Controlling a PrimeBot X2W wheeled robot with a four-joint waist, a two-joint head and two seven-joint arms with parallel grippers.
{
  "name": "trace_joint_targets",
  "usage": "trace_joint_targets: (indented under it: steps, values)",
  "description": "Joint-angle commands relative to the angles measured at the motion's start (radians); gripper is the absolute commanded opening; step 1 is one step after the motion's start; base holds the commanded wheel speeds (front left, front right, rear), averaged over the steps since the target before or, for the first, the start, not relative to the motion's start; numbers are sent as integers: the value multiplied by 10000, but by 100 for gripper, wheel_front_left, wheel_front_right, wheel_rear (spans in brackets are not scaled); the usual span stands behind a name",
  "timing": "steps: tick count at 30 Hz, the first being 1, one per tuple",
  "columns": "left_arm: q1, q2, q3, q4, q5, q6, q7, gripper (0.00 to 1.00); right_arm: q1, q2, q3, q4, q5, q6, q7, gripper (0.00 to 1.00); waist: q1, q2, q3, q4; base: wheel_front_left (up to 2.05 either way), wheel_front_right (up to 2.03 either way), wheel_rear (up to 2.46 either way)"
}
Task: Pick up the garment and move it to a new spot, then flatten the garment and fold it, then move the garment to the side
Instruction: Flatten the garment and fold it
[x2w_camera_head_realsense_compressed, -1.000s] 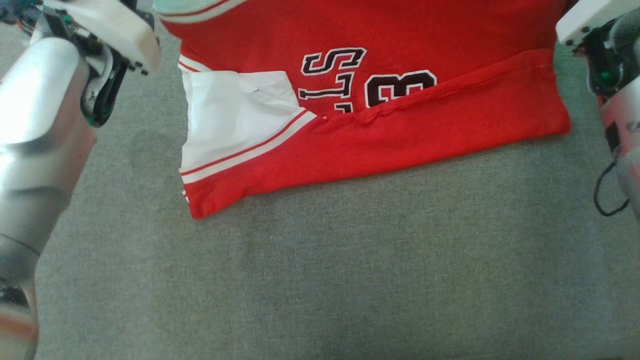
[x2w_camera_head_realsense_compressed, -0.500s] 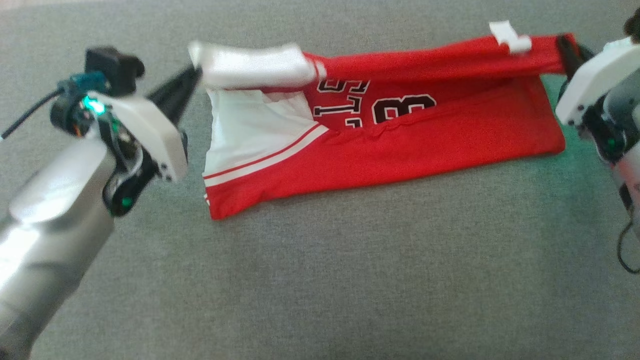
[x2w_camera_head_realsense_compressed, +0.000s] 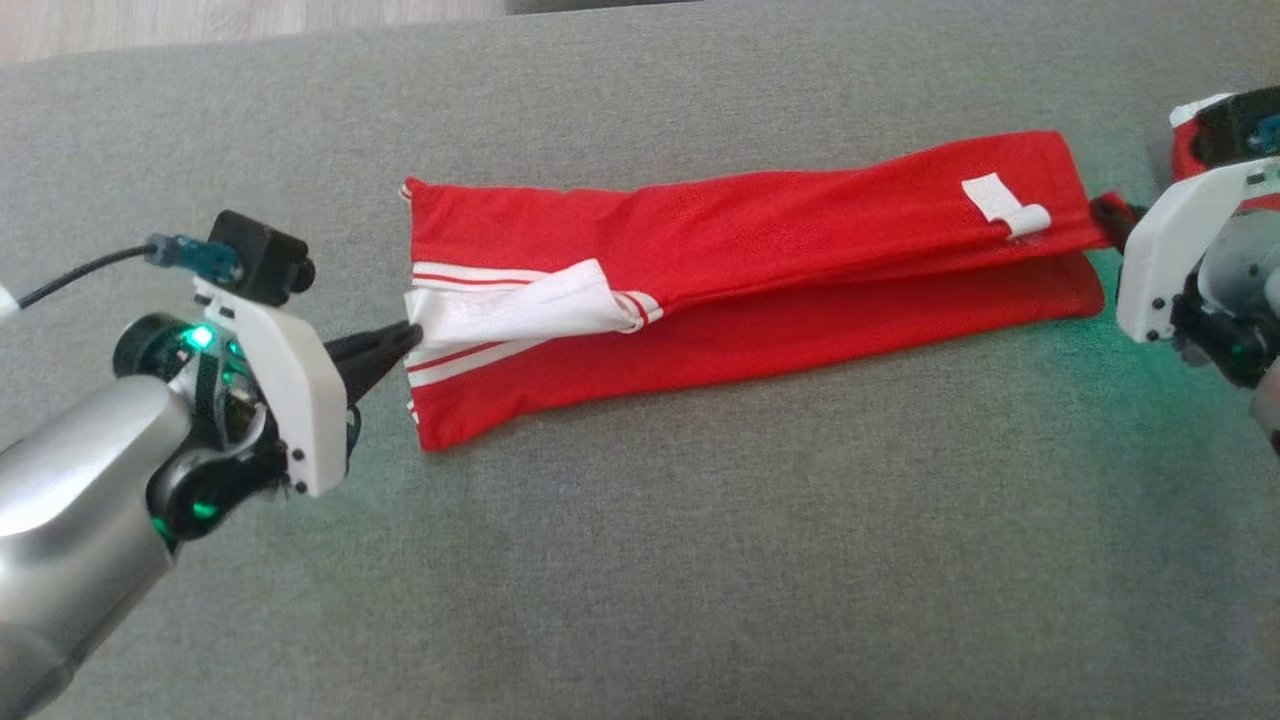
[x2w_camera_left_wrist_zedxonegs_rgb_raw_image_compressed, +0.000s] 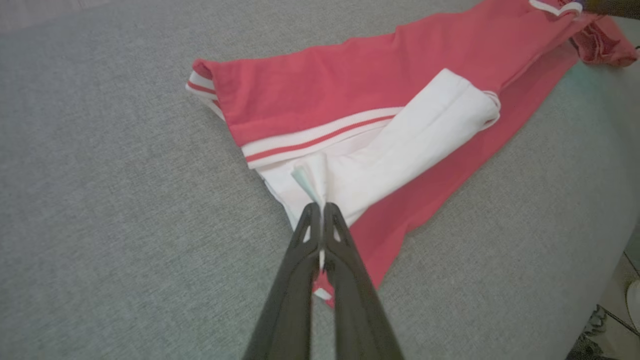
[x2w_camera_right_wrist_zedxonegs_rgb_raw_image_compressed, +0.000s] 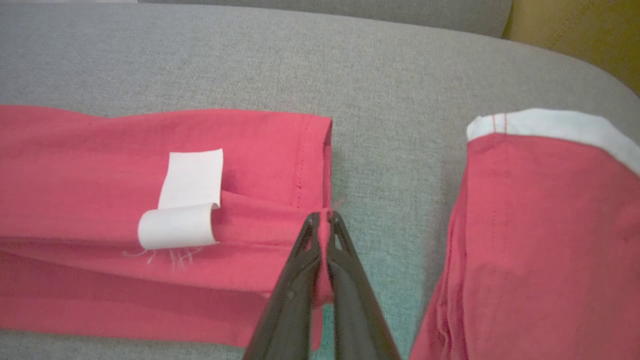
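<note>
The red garment (x2w_camera_head_realsense_compressed: 760, 240) with white striped trim lies folded into a long strip across the grey cushion (x2w_camera_head_realsense_compressed: 640, 560). Its upper layer is laid over the lower one, and a white label (x2w_camera_head_realsense_compressed: 1000, 203) faces up near the right end. My left gripper (x2w_camera_head_realsense_compressed: 408, 338) is shut on the white sleeve edge (x2w_camera_left_wrist_zedxonegs_rgb_raw_image_compressed: 390, 155) at the strip's left end, low over the cushion. My right gripper (x2w_camera_head_realsense_compressed: 1110, 212) is shut on the red hem corner (x2w_camera_right_wrist_zedxonegs_rgb_raw_image_compressed: 324, 220) at the right end. In the right wrist view the label (x2w_camera_right_wrist_zedxonegs_rgb_raw_image_compressed: 187, 200) curls up left of the fingers.
A second red piece with a white band (x2w_camera_right_wrist_zedxonegs_rgb_raw_image_compressed: 540, 240) lies just right of my right gripper, also seen as red cloth (x2w_camera_head_realsense_compressed: 1185, 160) by the right wrist. A yellow cushion (x2w_camera_right_wrist_zedxonegs_rgb_raw_image_compressed: 575, 30) sits beyond it. Wooden floor (x2w_camera_head_realsense_compressed: 200, 25) borders the far edge. Bare grey cushion stretches toward me.
Both grippers carried the garment's raised far edge toward me and down, laying it over the printed number. The head camera also tilted, so the whole picture shifted.
</note>
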Motion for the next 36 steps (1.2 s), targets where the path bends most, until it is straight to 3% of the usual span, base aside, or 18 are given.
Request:
trace_joint_targets:
  steps: [1,12,13,14,19,23,26,31,32,36]
  values:
    - [-286,521,424,-191,-52,19,59,0,150,-280,68,-188,116,-9,44,0,1,-1,-9,-20,0,0,0]
    - [-164,431,29,-396,34,104,532,0,89,-549,1100,-346,759,-9,766,0,1,-1,86,-114,0,0,0]
    - [-171,381,6,-368,104,141,489,50,2,-541,1161,-225,774,-9,674,100,1,-1,101,-138,0,0,0]
    - [-169,347,26,-336,133,184,409,100,-22,-505,1173,-203,819,-9,590,100,1,-1,92,-156,0,0,0]
    - [-169,297,374,-251,117,412,-234,100,-186,-286,1014,-10,1194,-9,58,100,1,-1,-145,-311,0,0,0]
    - [-454,437,648,178,1478,1224,-1870,100,-409,-186,1060,212,1075,-9,-593,100,1,-1,-510,-480,0,0,0]
    - [-314,149,1139,517,1674,1766,-3318,100,-498,-49,1007,371,1108,-9,-1154,100,1,-1,-881,-585,0,0,0]
    - [118,-82,1640,850,2346,2713,-5695,100,-767,564,370,852,1081,-9,-3564,100,1,-1,-1529,-774,0,0,0]
    - [118,-82,1640,850,2346,2713,-5695,100,-767,564,370,852,1081,-9,-3564,100,1,-1,-1529,-774,0,0,0]
    - [841,-428,2266,730,2423,3399,-6697,100,-690,1112,-57,896,1071,-9,-5276,100,1,-1,-1902,-788,0,0,0]
